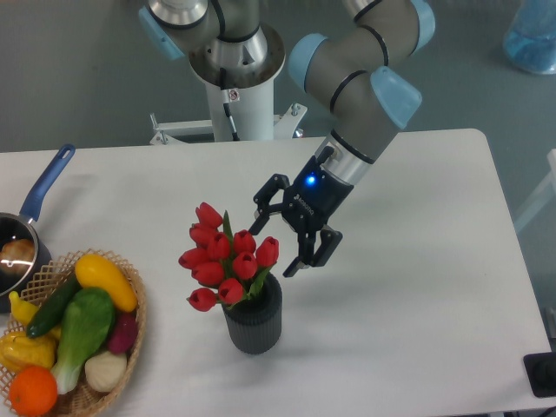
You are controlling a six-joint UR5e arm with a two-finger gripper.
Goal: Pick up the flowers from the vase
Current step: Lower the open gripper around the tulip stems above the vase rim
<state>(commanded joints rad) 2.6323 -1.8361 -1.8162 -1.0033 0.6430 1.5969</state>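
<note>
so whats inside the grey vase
The vase holds the flowers: red closed tulip buds with green leaves rising out of its mouth. The stems and the interior are hidden by the ribbed wall and the blooms. The open tool is beside the buds.

My arm (pixel 347 61) is grey tubing with pale blue joint caps, a silver wrist ring, and a black two-finger gripper (pixel 269 246) glowing blue.
</note>
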